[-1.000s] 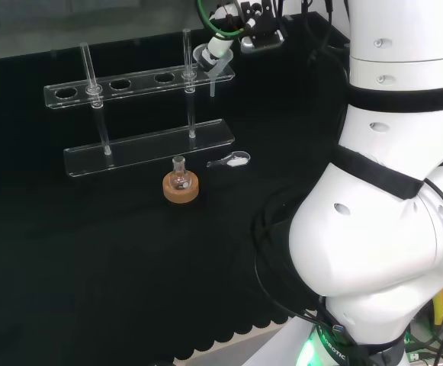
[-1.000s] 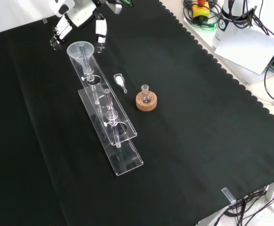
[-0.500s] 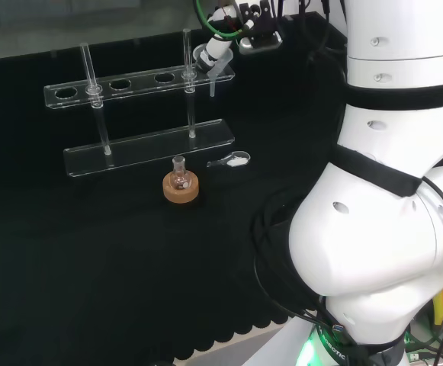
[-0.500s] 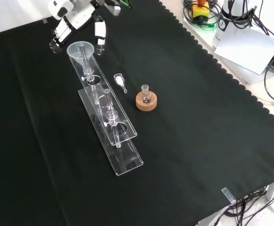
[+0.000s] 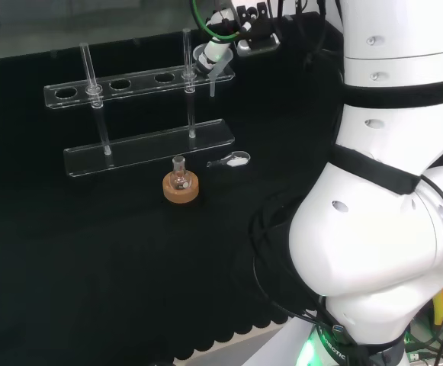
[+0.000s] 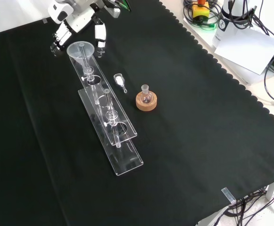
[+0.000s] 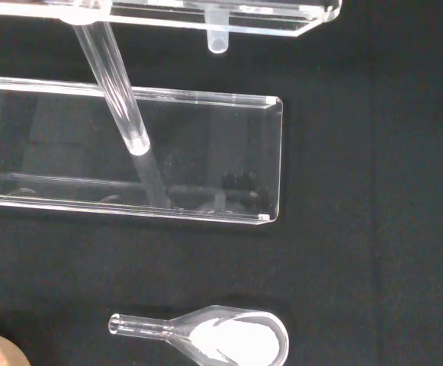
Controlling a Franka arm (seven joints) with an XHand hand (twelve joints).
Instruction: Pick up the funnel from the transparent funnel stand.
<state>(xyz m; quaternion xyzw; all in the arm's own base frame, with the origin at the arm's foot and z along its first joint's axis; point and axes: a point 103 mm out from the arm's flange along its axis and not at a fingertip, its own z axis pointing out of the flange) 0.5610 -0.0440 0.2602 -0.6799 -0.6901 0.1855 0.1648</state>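
A clear funnel (image 6: 79,50) sits in the last hole of the transparent stand's (image 6: 126,160) upper shelf, at the stand's far end in the front view. In the head view the funnel (image 5: 210,67) is at the right end of the stand (image 5: 149,149). The hand (image 6: 78,20) hovers just beyond it, open, with one finger (image 6: 100,36) to the right of the rim and another (image 6: 59,39) to its left, apart from the funnel. In the wrist view the funnel's stem (image 7: 217,40) pokes below the shelf, above the base plate (image 7: 229,152).
A small round flask on a cork ring (image 6: 146,100) stands right of the stand in the front view. A small glass scoop with white powder (image 6: 120,81) lies between them, also large in the wrist view as the scoop (image 7: 221,339). Cables and boxes lie beyond the cloth's right edge.
The hand has stayed almost in place behind the funnel, fingers still spread on both sides of the rim. The funnel stays in the stand.
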